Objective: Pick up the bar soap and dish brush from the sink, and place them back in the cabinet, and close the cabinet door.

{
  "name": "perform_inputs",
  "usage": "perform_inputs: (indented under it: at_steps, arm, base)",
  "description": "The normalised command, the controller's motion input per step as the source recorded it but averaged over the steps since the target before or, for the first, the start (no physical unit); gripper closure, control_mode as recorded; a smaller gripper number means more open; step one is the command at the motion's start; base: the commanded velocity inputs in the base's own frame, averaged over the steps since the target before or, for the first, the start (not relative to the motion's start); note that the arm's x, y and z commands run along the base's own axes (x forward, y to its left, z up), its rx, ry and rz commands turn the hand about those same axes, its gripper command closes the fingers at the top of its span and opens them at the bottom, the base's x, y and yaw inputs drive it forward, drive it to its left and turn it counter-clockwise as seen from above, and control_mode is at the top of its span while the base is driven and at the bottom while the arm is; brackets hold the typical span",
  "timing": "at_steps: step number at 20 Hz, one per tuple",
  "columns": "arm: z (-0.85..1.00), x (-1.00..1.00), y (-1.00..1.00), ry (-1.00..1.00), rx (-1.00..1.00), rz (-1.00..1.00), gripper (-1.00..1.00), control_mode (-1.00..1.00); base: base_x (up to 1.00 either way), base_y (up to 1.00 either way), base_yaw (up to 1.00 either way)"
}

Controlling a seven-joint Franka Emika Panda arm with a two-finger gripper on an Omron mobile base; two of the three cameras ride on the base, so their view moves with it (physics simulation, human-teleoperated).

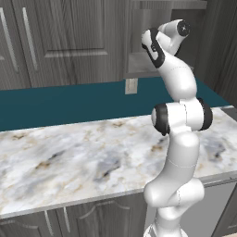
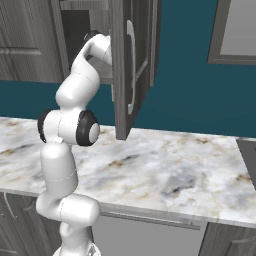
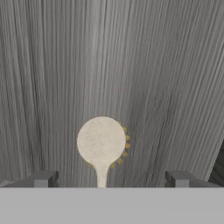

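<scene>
Arm raised, end effector [image 3: 111, 178] apparently wide open

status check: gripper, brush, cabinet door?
Gripper open, inside the cabinet. Dish brush lies free between the fingertips. Cabinet door open. Nothing in the way.

Base cameras flanking arm [image 1: 178, 139]; hand camera close on shelf [image 3: 131, 65]

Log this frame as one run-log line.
phase: release in cabinet | gripper: open | dish brush: between fingertips, ungripped | cabinet door: open
</scene>
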Motion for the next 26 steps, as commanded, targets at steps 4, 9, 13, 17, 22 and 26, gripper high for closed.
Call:
perform_inputs:
  at_steps: [4, 9, 13, 17, 22, 26]
  arm:
    - [0.0, 0.0, 0.0, 0.0, 0.0, 0.0, -1.0, -1.0]
    - [0.0, 0.0, 0.0, 0.0, 0.0, 0.0, -1.0, -1.0]
    - [0.0, 0.0, 0.0, 0.0, 0.0, 0.0, -1.0, -1.0]
    - [0.0, -0.06, 0.0, -0.03, 0.0, -0.01, -1.0, -1.0]
    - [-0.01, -0.11, 0.0, -0.03, 0.0, -0.02, -1.0, -1.0]
    - [-0.07, -0.05, 0.05, -0.02, 0.0, -0.04, -1.0, -1.0]
  base:
    - [0.0, 0.0, 0.0]
    - [0.0, 0.0, 0.0]
    - [0.0, 0.0, 0.0]
    - [0.0, 0.0, 0.0]
    - [0.0, 0.0, 0.0]
    - [0.0, 0.0, 0.0]
